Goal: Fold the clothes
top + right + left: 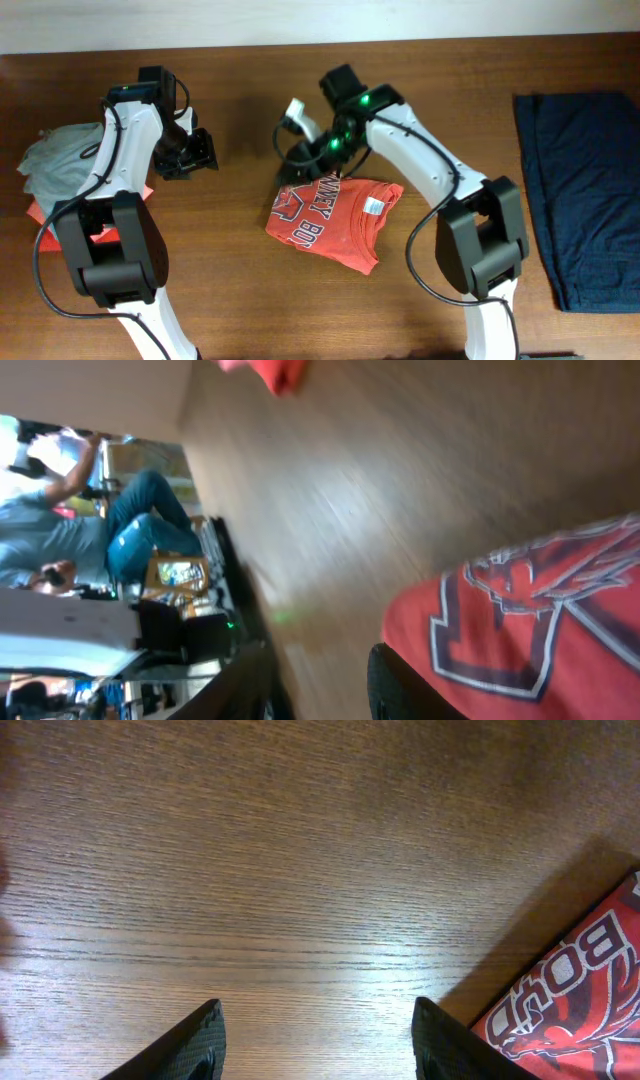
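Note:
The orange-red T-shirt [330, 222] lies folded into a small packet at the middle of the table, lettering up. My right gripper [300, 153] hovers at its far left corner. In the right wrist view the right gripper [320, 685] is open, with bare wood in the gap and one finger [400, 690] at the shirt's edge [530, 630]. My left gripper [195, 152] hangs over bare wood left of the shirt. Seen from the left wrist, the left gripper [317, 1020] is open and empty, with the shirt [580, 1000] at the lower right.
A grey garment [60, 155] lies on a salmon one [40, 212] at the table's left edge. A navy garment [580, 190] is spread flat at the right edge. Bare wood lies between the shirt and both piles.

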You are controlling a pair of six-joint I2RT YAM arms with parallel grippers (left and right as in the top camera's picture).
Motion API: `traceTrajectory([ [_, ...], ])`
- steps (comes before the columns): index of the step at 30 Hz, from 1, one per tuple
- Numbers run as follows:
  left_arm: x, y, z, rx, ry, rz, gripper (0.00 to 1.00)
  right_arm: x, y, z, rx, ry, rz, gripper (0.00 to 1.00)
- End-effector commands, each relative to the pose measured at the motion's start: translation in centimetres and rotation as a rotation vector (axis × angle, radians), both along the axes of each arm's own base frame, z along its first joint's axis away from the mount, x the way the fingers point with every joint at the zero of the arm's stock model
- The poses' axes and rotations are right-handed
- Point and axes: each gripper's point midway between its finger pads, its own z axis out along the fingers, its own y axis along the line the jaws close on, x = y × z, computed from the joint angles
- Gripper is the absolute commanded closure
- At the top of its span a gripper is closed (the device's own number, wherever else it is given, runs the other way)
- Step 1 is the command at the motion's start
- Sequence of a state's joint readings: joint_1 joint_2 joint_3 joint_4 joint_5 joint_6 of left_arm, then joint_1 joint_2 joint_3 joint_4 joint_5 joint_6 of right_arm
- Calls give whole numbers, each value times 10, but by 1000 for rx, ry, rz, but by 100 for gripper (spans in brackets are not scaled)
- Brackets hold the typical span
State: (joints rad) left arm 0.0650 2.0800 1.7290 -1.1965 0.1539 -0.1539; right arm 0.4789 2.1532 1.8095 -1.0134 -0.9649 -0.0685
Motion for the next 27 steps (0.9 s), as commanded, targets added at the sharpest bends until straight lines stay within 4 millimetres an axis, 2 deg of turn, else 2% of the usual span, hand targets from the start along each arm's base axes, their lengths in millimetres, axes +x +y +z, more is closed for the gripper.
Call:
traceTrajectory([
  [1, 3, -1, 3, -9, -13, -12, 41, -21, 1, -37, -55, 43, 34, 63],
  [10, 3, -1, 3, -9, -13, -12, 40, -51, -11, -98, -87, 113, 26, 62],
  [11, 3, -1, 3, -9, -14, -12, 40, -57, -15, -110, -93, 127, 20, 61],
  [14, 3, -1, 3, -9, -14, -12, 40, -69, -22, -125, -104, 145, 19, 57],
  [18, 3, -1, 3, -9, -13, -12, 40, -75, -27, -134, -132, 157, 17, 54],
  [23, 2, -1, 3, -10, -9, -12, 39, -81, -34, -133, -169, 185, 20, 54],
  [25, 2, -1, 3, -9, -9, -12, 39, -81, -39, -129, -211, 168, 24, 54],
  [27, 2, -1, 3, -9, -10, -12, 39, -77, -45, -117, -256, 123, 25, 53],
])
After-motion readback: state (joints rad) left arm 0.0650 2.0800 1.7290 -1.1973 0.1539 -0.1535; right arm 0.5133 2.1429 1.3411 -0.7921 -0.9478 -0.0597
